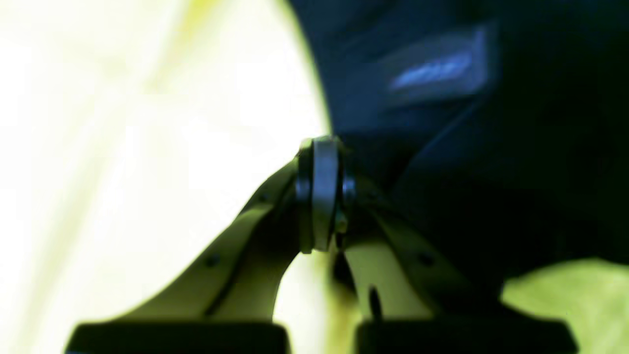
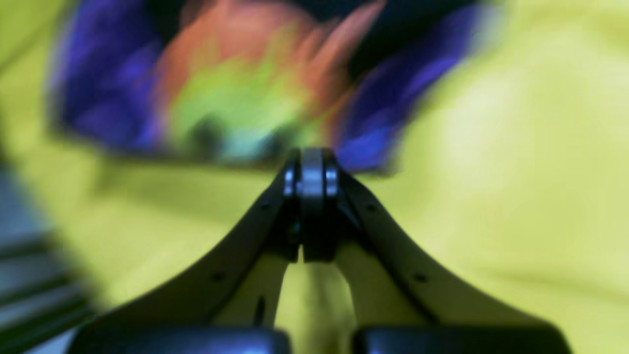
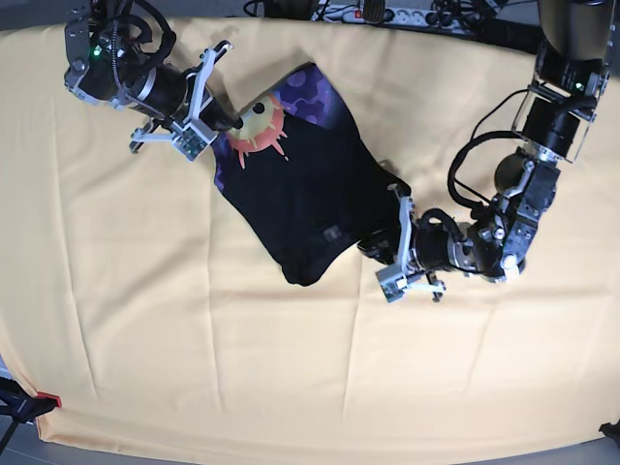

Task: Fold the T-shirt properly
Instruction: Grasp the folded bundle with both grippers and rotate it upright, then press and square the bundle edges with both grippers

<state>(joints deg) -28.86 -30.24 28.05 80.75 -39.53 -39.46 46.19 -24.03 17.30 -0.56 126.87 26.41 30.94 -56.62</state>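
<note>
The black T-shirt (image 3: 308,199) lay crumpled on the yellow tablecloth (image 3: 145,320); its edges were free of the closed left gripper (image 3: 373,244) and closed right gripper (image 3: 231,121).

Nothing here can be read: the small sewn label (image 1: 435,66) on the black T-shirt (image 3: 310,194), upper right of the left wrist view, is blurred.
</note>
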